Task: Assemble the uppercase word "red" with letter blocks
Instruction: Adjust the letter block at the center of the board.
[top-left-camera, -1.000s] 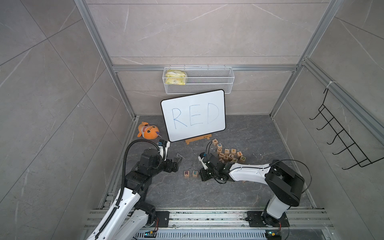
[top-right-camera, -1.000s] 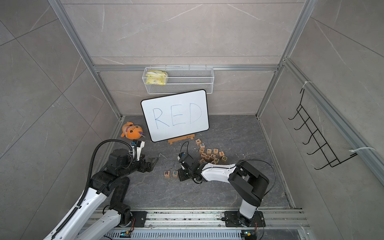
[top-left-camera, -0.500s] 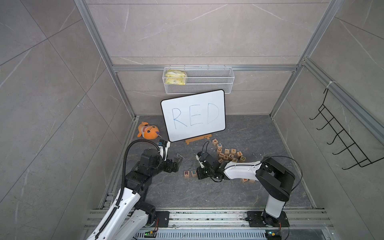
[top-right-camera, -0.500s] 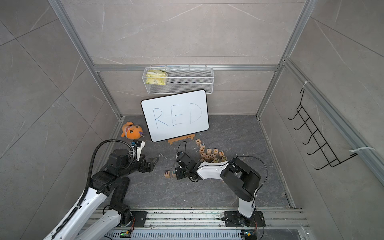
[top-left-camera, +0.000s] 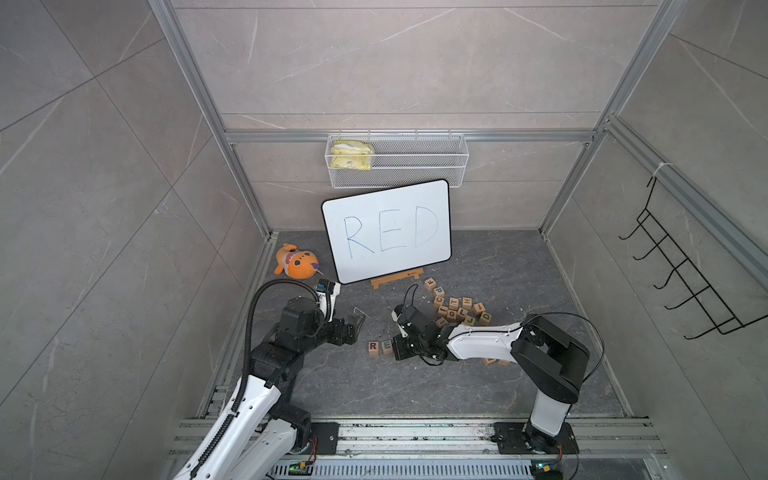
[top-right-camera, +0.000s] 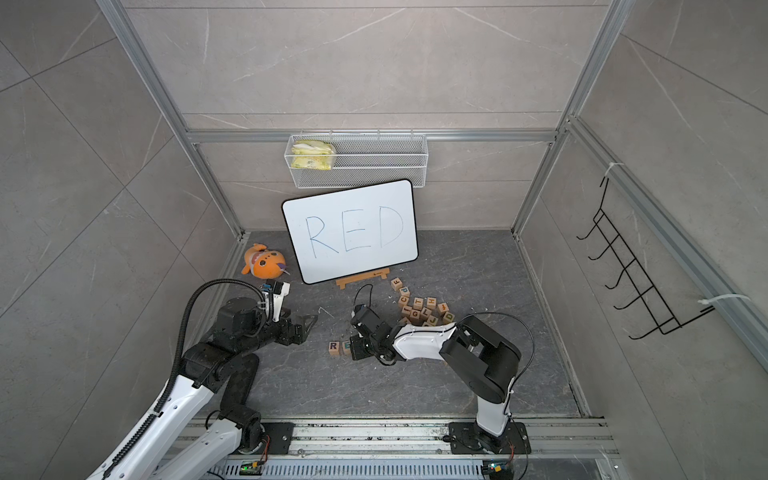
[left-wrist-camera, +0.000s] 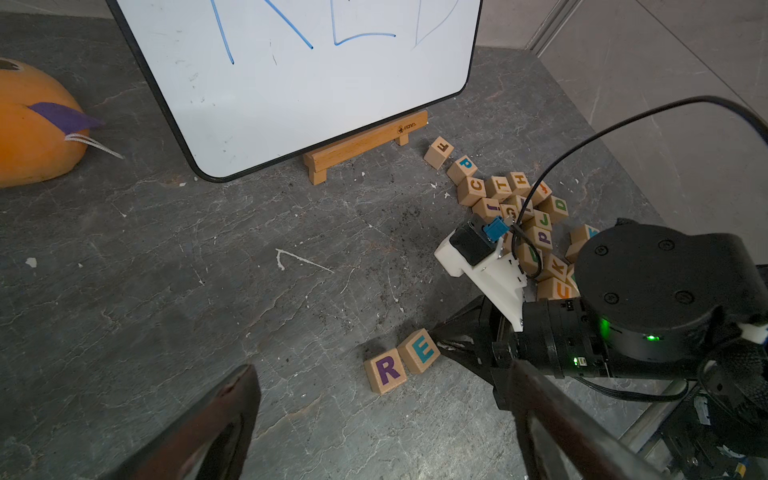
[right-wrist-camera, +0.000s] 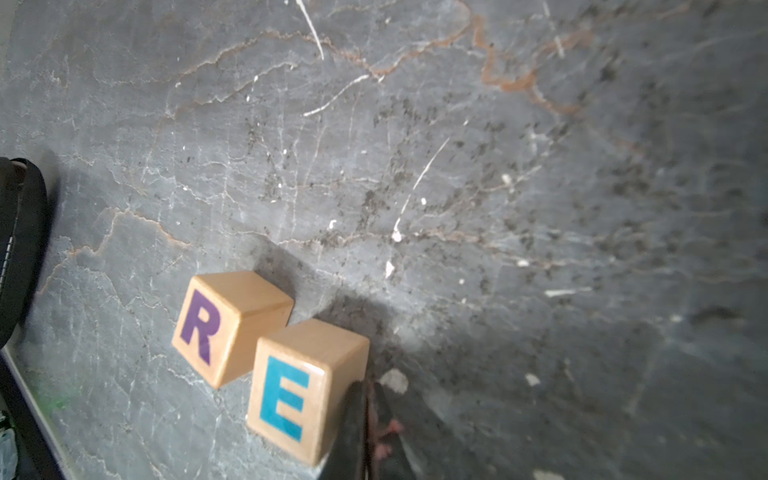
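Two letter blocks sit side by side on the dark floor: a purple R (top-left-camera: 373, 346) (left-wrist-camera: 386, 370) (right-wrist-camera: 199, 328) and a blue E (top-left-camera: 386, 345) (left-wrist-camera: 419, 355) (right-wrist-camera: 286, 395). My right gripper (top-left-camera: 395, 347) (right-wrist-camera: 368, 419) is shut and empty, its tips pressed against the E block's side away from the R. My left gripper (top-left-camera: 356, 322) (left-wrist-camera: 382, 399) hangs open and empty, left of and behind the pair. A loose pile of letter blocks (top-left-camera: 457, 309) (left-wrist-camera: 515, 208) lies behind the right arm, with a green D (top-left-camera: 485, 318) (left-wrist-camera: 559, 205) at its edge.
A white board (top-left-camera: 386, 232) with "RED" written on it leans on a wooden stand (top-left-camera: 397, 277) at the back. An orange plush toy (top-left-camera: 297, 264) lies at the back left. A wire basket (top-left-camera: 397, 166) hangs on the back wall. More blocks (top-left-camera: 494, 361) peek out under the right forearm.
My right gripper has slid left, still shut, up against the E block, and the E now sits closer to the R. The left arm has not moved.
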